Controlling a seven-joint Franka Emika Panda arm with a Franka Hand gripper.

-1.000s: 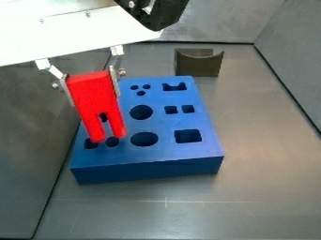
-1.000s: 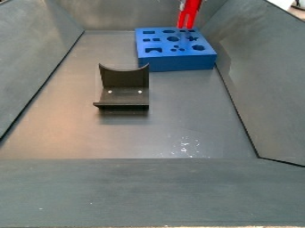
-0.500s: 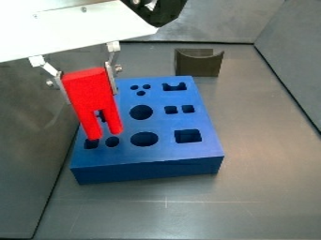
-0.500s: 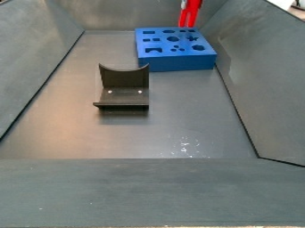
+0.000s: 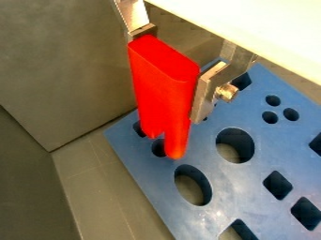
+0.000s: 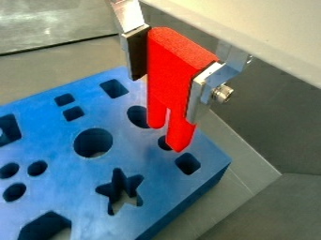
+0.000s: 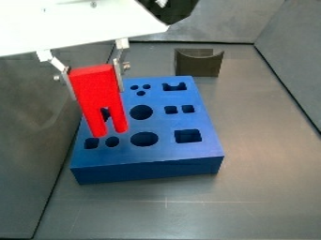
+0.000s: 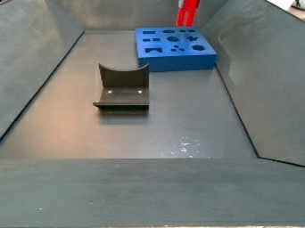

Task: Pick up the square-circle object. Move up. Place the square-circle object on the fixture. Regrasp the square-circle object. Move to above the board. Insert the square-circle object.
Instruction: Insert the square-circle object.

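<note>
our gripper (image 7: pixel 88 67) hangs above the board's (image 7: pixel 163 155) edge nearest the side wall, closed on the square-circle object (image 7: pixel 96 98). in both wrist views the silver finger plates (image 5: pixel 211 82) press flat against the two narrow side edges of the red piece's upper half, so the jaws stand as far apart as the block is wide.

the square-circle object (image 5: pixel 163 94) hangs upright with its two pegs pointing down at the board (image 5: pixel 251 178). in a wrist view the peg tips sit just over a pair of small holes near the board's corner; we cannot tell whether they have entered or only hover at the rims. in a side view the pegs look clear of the blue top.

we judge the piece to be light, rigid moulded plastic with smooth, rather slippery faces. it should not bend or crush under the pads, but it could pivot or slide if a peg catches a hole edge. holding the narrow side edges high on the body, as we do here, leaves the pegs free.

beyond the board, well apart from it, the fixture (image 8: pixel 120 86) stands empty on the grey floor (image 8: pixel 155 134).
</note>
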